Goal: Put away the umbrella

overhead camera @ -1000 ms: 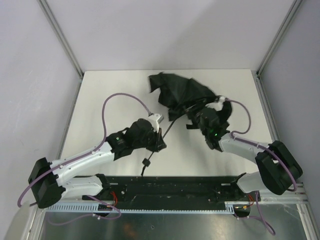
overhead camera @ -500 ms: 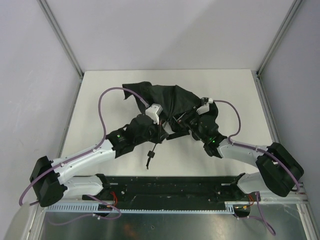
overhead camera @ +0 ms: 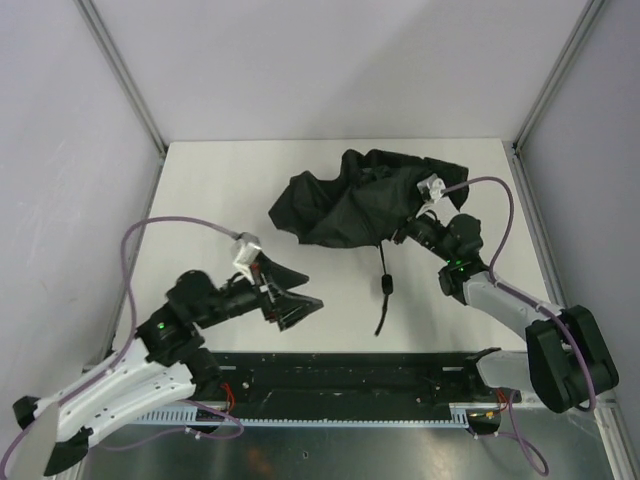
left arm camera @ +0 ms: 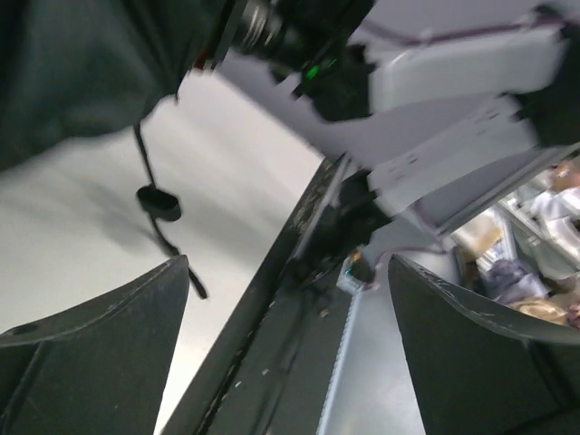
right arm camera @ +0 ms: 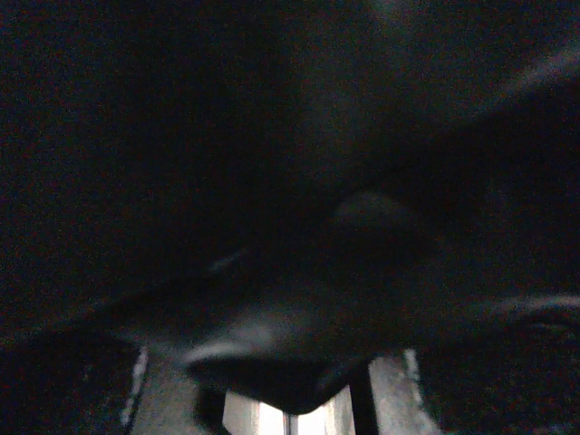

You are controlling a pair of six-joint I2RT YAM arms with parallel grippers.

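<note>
The umbrella point(overhead camera: 350, 200) is held partly collapsed above the white table point(overhead camera: 200, 200), right of the middle, as a crumpled black canopy. Its slim shaft runs down to a small black handle point(overhead camera: 384, 285), and the cord trails toward the near edge. My right gripper point(overhead camera: 408, 232) is pushed into the canopy's right edge and shut on the umbrella. Black fabric point(right arm camera: 272, 136) fills the right wrist view and hides the fingers. My left gripper point(overhead camera: 308, 292) stands open and empty, left of the handle and apart from it. The left wrist view shows the left gripper point(left arm camera: 288, 272) with its fingers wide apart, and the handle point(left arm camera: 159, 202) beyond them.
A black rail point(overhead camera: 350, 375) runs along the table's near edge between the arm bases. Grey enclosure walls and metal posts point(overhead camera: 125, 75) close in the table on three sides. Purple cables point(overhead camera: 170, 225) loop above both arms.
My left gripper has let go of the umbrella's shaft, opened wide and moved up. The right arm has lifted the umbrella a little.
</note>
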